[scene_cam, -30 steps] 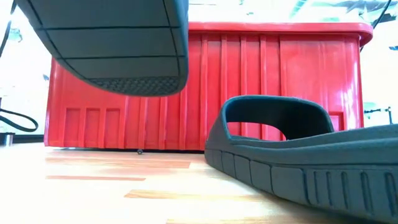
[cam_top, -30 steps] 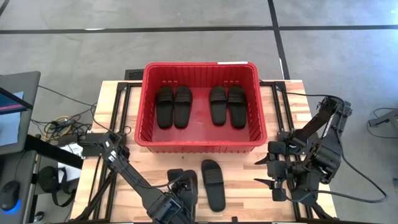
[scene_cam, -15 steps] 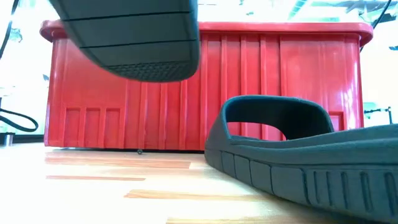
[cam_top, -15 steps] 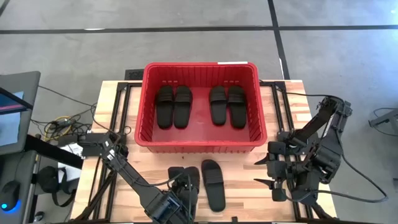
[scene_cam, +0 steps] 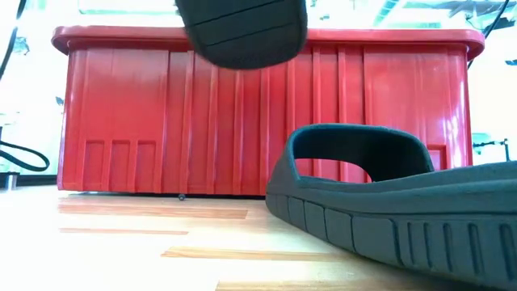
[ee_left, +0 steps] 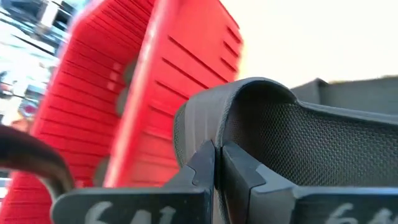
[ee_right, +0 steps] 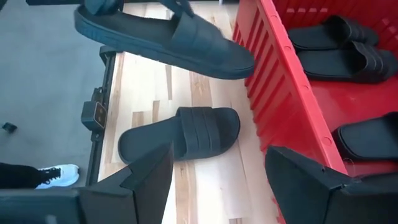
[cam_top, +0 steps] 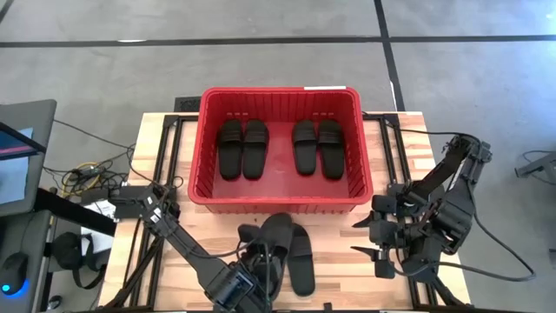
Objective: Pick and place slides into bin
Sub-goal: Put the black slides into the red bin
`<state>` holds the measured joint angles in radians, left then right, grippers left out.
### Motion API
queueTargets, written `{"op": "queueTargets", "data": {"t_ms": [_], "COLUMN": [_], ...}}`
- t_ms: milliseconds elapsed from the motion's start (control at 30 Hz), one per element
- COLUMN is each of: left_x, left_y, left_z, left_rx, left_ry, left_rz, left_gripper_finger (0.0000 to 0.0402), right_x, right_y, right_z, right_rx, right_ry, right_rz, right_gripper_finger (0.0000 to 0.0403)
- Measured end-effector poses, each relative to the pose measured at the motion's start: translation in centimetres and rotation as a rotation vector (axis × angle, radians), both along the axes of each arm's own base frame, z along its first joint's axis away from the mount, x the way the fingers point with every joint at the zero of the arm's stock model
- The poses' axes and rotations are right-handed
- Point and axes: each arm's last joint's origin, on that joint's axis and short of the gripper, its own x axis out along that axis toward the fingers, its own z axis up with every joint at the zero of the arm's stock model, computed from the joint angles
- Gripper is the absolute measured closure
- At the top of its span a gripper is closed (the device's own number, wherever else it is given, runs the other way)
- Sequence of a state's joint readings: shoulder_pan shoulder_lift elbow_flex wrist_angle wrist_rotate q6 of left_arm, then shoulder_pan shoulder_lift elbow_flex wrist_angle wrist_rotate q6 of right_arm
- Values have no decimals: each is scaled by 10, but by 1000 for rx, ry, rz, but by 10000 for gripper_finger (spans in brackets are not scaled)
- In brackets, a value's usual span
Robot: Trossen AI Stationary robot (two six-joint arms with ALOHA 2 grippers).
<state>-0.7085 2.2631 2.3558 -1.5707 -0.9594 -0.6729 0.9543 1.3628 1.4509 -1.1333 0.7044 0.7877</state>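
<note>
The red bin [cam_top: 281, 203] stands at the table's middle. Several black slides lie inside it on their soles, in two pairs [cam_top: 242, 149] [cam_top: 317, 148]. My left gripper [cam_top: 263, 257] is shut on a black slide [cam_top: 276, 230] held in the air just before the bin's near wall; it also shows in the right wrist view [ee_right: 168, 38] and the low view [scene_cam: 242, 28]. Another slide [cam_top: 301, 259] rests on its sole on the table beside it. My right gripper [ee_right: 224, 186] is open and empty at the table's right. My left gripper pinches the held slide's strap at its edge [ee_left: 202, 127] between its two fingers [ee_left: 239, 171]. The fingers come from above. The slide hangs below them, lifted clear of the table, roughly level, its end toward the bin [ee_right: 239, 62].
Bare wooden table shows left of the resting slide [ee_right: 180, 134] and between it and the bin's near wall [scene_cam: 161, 121]. The table's black frame rails [cam_top: 169, 165] run along both sides. A monitor [cam_top: 22, 152] and cables lie off the table's left.
My left gripper has gone up and toward the bin, a little toward the table's right, still shut on the slide. The slide has risen higher above the table and now hangs close to the bin's near wall, partly over the resting slide.
</note>
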Motion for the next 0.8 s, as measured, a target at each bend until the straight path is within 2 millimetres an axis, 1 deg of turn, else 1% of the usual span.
{"op": "queueTargets", "data": {"t_ms": [200, 633, 733, 800], "left_x": [6, 26, 30, 31], "left_y": [9, 34, 40, 45], "left_z": [2, 4, 7, 13], "left_rx": [95, 207, 223, 220], "left_ry": [-35, -15, -21, -39], "left_rz": [8, 30, 35, 41], "left_gripper_finger": [401, 401, 401, 401], "right_x": [2, 2, 2, 2], "right_y": [2, 3, 2, 2], "right_z": [2, 2, 2, 2], "right_rx": [27, 55, 50, 47], "right_ry": [-19, -26, -24, -22], "right_rz": [-1, -18, -18, -18], "right_gripper_finger": [163, 163, 163, 163]}}
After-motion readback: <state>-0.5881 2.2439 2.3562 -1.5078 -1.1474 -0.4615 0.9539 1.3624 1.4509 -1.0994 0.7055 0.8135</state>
